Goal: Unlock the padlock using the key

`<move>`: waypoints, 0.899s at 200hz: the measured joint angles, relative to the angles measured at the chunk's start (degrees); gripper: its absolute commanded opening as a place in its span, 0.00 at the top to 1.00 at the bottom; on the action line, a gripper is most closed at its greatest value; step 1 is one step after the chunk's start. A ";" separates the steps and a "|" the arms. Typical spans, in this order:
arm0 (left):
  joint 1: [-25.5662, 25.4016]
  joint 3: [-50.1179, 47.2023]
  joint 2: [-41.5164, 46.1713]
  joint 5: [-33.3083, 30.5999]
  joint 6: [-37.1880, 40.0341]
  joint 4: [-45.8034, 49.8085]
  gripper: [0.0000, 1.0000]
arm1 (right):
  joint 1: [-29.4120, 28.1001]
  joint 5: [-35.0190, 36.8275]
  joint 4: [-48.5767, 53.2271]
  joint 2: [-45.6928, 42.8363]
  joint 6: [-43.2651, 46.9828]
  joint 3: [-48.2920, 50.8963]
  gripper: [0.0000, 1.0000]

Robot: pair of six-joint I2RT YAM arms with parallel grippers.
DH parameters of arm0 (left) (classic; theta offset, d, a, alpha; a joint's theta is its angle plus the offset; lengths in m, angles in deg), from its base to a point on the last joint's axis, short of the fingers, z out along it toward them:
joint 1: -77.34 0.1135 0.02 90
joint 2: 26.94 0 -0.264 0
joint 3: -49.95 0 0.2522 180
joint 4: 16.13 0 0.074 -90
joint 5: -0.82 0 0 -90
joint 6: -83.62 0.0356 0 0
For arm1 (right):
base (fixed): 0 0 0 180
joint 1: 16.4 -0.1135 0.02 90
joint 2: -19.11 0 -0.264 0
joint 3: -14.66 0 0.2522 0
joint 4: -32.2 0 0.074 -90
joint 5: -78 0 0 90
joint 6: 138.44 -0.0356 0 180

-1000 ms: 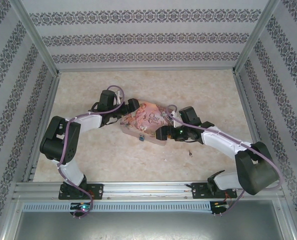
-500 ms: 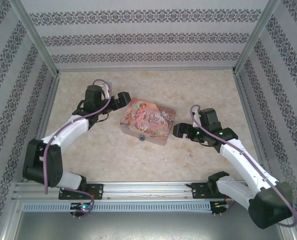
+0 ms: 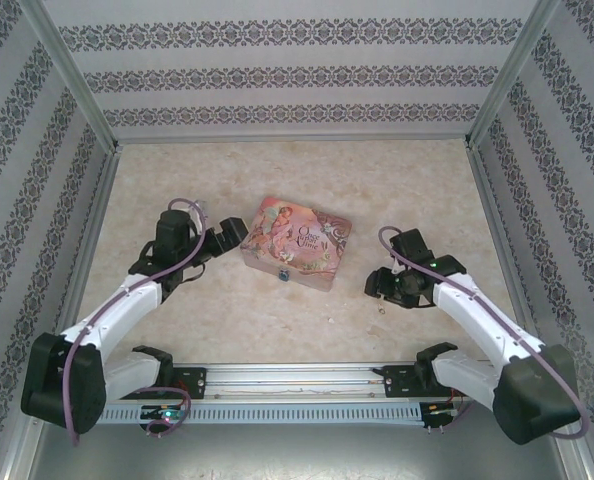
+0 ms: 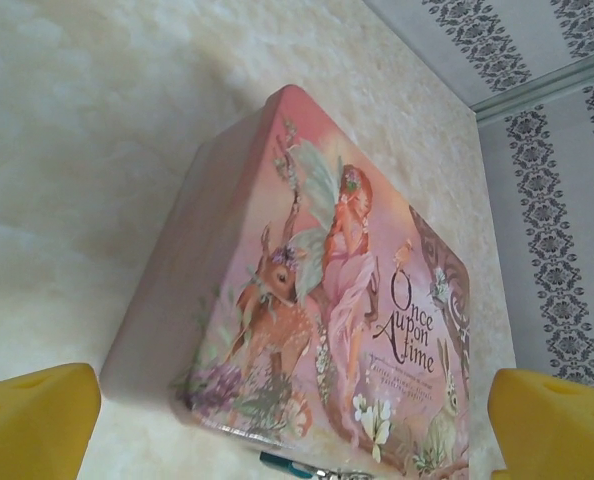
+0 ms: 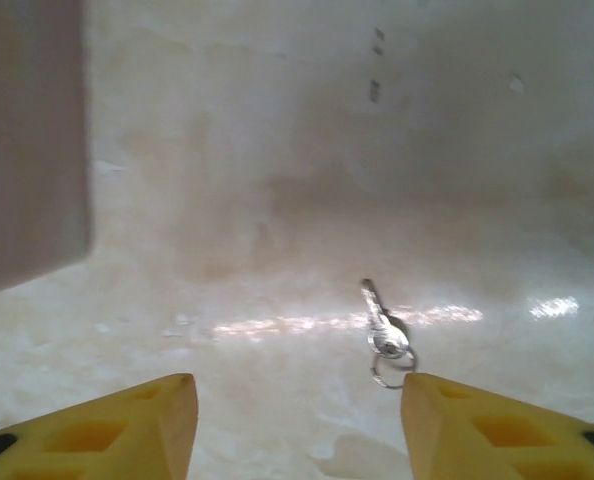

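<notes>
Status: left gripper (image 3: 229,236) sits just off the left end of the tin (image 3: 299,240), pointing at it, jaws wide apart with nothing clamped. In the left wrist view its yellow fingers (image 4: 37,418) are at the two bottom corners, with the pink lid (fairy and fawn art, "Once upon a time") ahead of them, and neither finger touches it. The padlock (image 3: 285,274) is on the tin's front face, at the middle of the near edge. It is tiny, with a blue-teal body, and in the left wrist view it's just a teal sliver at the bottom of the frame under the lid. It's too small to tell whether the shackle is closed. The key (image 5: 385,333) lies flat on the table (image 3: 227,180), right of the tin and well apart from the padlock, with a small ring (image 5: 393,366) on the end nearer the camera. The right gripper (image 3: 379,287) is low over the table just beside the key. In the right wrist view its jaws are apart and clamp nothing. The key lies ahead of the tips, closer to the right-hand one and touching neither. The tin's side shows as a blurred dark block at upper left there.
</notes>
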 measured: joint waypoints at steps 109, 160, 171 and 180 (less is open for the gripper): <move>0.00 -2.14 3.21 -2.49 -0.74 1.14 0.01 | -1.27 4.24 -4.66 8.81 -0.46 3.10 0.65; 0.00 -1.97 2.62 -2.71 -0.74 1.27 0.01 | -1.55 4.37 -5.25 10.54 -0.46 3.10 0.70; 0.00 -1.97 2.62 -2.71 -0.76 1.27 0.01 | -1.75 4.42 -5.29 10.73 -0.46 3.10 0.71; 0.00 -1.97 2.62 -2.80 -0.76 1.29 0.01 | -2.03 4.44 -5.27 10.88 -0.46 3.10 0.71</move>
